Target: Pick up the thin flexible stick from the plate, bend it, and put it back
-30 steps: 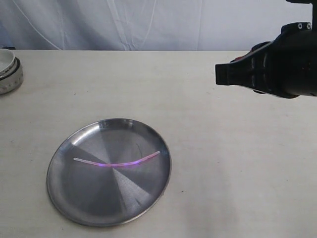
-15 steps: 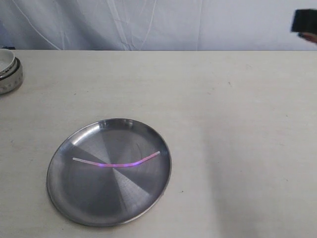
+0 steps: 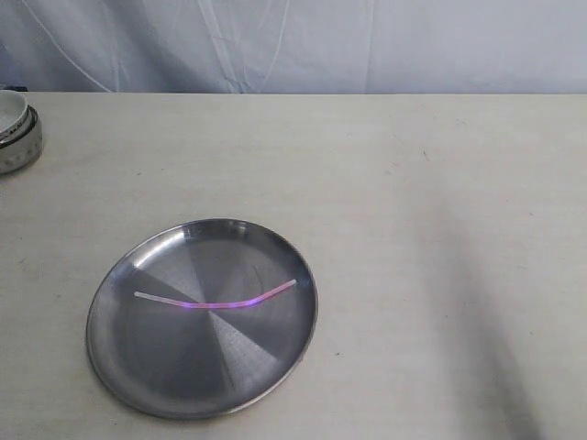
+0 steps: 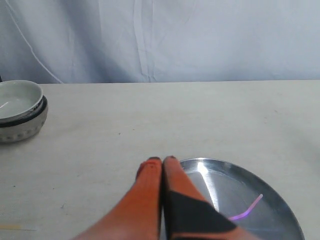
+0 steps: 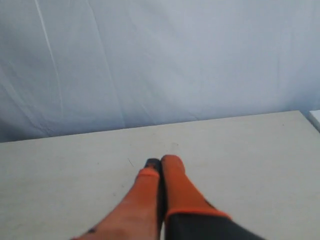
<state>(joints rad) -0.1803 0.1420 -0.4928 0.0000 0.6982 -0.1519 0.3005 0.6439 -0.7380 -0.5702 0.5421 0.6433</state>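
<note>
The thin pink-purple stick (image 3: 218, 302) lies gently curved across the middle of the round steel plate (image 3: 147, 367), whitish at both ends. Neither gripper shows in the exterior view. In the left wrist view my left gripper (image 4: 162, 160) is shut, its orange fingers pressed together with nothing between them, held high above the table; part of the stick (image 4: 246, 210) shows on the plate beyond the fingers. In the right wrist view my right gripper (image 5: 161, 161) is shut and empty over bare table, with no plate or stick in sight.
A small white bowl (image 3: 16, 130) with a dark band sits at the table's far left edge, the same bowl (image 4: 20, 109) showing in the left wrist view. A pale cloth backdrop (image 3: 293, 46) hangs behind the table.
The right arm, which reached in from the upper right of the exterior view, has drawn back out of that view. The stick and plate have not moved.
</note>
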